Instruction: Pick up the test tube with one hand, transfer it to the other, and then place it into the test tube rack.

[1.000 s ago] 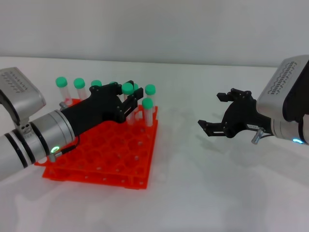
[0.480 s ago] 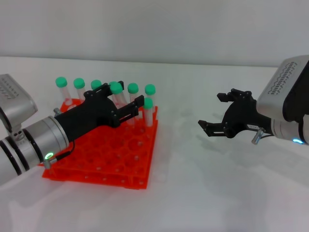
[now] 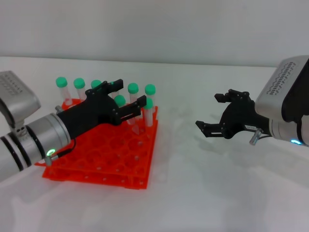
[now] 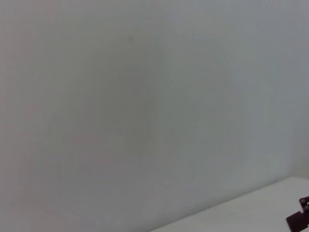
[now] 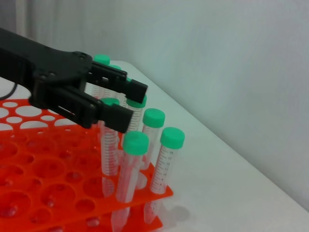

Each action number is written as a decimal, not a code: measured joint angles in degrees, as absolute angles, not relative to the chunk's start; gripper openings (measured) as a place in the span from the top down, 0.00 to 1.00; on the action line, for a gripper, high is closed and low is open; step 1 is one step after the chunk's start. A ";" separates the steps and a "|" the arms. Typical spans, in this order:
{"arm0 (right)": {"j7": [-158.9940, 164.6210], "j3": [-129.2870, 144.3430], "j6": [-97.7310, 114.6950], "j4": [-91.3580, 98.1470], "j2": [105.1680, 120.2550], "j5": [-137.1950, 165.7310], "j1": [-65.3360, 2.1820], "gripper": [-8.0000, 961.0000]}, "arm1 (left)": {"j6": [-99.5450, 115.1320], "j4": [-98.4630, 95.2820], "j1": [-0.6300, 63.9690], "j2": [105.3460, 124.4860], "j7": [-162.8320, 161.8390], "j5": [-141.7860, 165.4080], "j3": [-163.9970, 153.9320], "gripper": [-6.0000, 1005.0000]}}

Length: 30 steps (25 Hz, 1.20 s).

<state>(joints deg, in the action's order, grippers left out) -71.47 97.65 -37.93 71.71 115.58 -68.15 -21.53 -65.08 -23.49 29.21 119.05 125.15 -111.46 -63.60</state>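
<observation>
The left gripper (image 3: 124, 95) hovered over the test tube rack (image 3: 104, 154) in the left-centre of the head view, its fingers spread apart with the test tube (image 3: 119, 102) standing between them, apparently just seated in a hole so the fingers could clear it. The tube was clear and slender with a round green cap, leaning among its neighbours. The right gripper (image 3: 216, 112) waited open and empty over the table (image 3: 203, 193) at right.

Lab — tube rack (image 3: 104, 157), white table (image 3: 217, 188)
</observation>
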 joint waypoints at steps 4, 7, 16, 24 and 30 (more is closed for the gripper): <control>-71.46 97.65 -37.94 71.75 115.58 -68.22 -21.41 0.09 | -64.04 -23.61 30.34 119.17 125.24 -110.53 -63.64 0.13; -71.45 97.65 -37.93 71.75 115.57 -68.51 -21.34 0.09 | -66.09 -25.87 29.45 119.26 125.04 -110.55 -63.65 0.14; -72.77 95.78 -38.03 73.59 115.33 -72.07 -19.48 0.09 | -73.89 -45.59 13.85 119.08 118.90 -114.22 -63.02 0.14; -86.97 84.73 -46.01 71.85 114.84 -91.79 -14.16 0.09 | -82.72 -40.72 4.92 118.92 120.06 -118.62 -48.11 0.14; -101.52 68.90 -63.19 56.15 114.80 -106.01 -13.68 0.09 | -86.97 -32.08 3.96 118.50 123.98 -117.71 -38.05 0.14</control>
